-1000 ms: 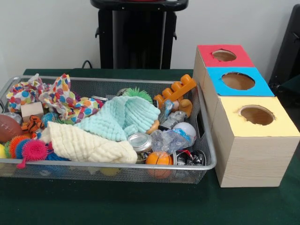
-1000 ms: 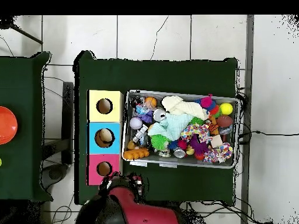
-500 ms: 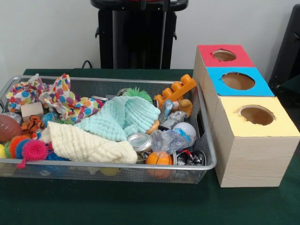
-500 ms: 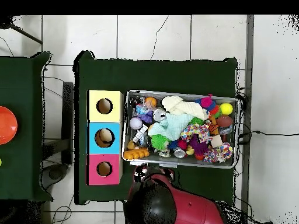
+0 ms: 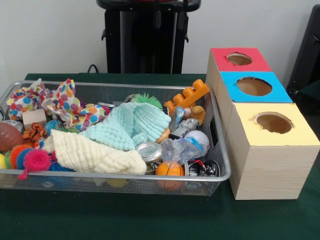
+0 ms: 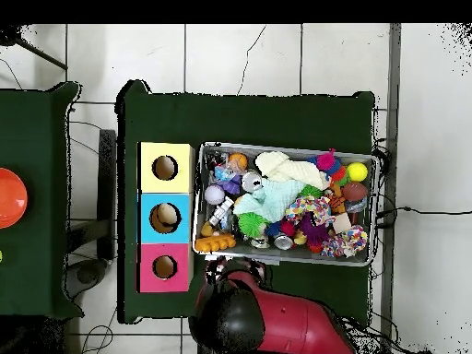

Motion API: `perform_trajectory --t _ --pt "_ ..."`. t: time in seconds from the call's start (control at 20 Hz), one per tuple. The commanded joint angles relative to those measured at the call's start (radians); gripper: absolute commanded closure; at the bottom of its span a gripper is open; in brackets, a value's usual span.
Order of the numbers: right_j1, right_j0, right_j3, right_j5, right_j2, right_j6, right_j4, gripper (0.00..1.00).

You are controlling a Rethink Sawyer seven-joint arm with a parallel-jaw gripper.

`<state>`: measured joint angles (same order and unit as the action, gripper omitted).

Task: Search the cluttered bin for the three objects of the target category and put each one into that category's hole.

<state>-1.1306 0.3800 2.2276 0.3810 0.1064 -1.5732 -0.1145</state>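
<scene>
The wire mesh bin (image 5: 125, 176) is piled with toys: a mint cloth (image 5: 132, 125), a cream cloth (image 5: 90, 152), an orange plastic toy (image 5: 187, 97), a small orange ball (image 5: 169, 169), a tin can (image 5: 149, 150) and a white ball (image 5: 197, 137). To its right stand three boxes with holes, red (image 5: 220, 62), blue (image 5: 230, 87) and yellow (image 5: 250, 132). From overhead, the red and black arm (image 6: 277, 323) ends in my gripper (image 6: 235, 270), just outside the bin's rim (image 6: 286, 262), to the right of the red box (image 6: 147, 267). It holds nothing that I can see.
Bare wood shows through the blue box's hole (image 6: 166, 217). A brown football (image 5: 7, 136), spiky balls (image 5: 36, 160) and a dotted cloth (image 5: 70, 107) fill the bin's left end. A second green table with an orange dish (image 6: 9, 196) stands beside this one.
The arm has swung from beside the red box towards the bin's edge. The bin's contents have not moved.
</scene>
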Motion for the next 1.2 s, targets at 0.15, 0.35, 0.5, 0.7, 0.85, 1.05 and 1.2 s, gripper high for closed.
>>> perform_trajectory --t 0.15,0.35,0.5,0.7,0.85,1.05,1.2 --pt "0.216 -0.040 0.049 -0.205 0.066 -0.098 -0.102 0.00" --pt "0.268 -0.060 0.031 -0.254 0.053 -0.119 -0.107 0.00" --pt "0.305 -0.069 0.018 -0.293 0.044 -0.127 -0.112 0.00" --pt "0.370 -0.060 -0.006 -0.334 0.049 -0.126 -0.121 0.00" --pt "0.399 -0.063 -0.019 -0.354 0.046 -0.127 -0.122 0.00" --pt "0.449 -0.077 -0.041 -0.395 0.032 -0.135 -0.120 0.00" --pt "0.489 -0.080 -0.064 -0.418 0.027 -0.133 -0.122 0.00"
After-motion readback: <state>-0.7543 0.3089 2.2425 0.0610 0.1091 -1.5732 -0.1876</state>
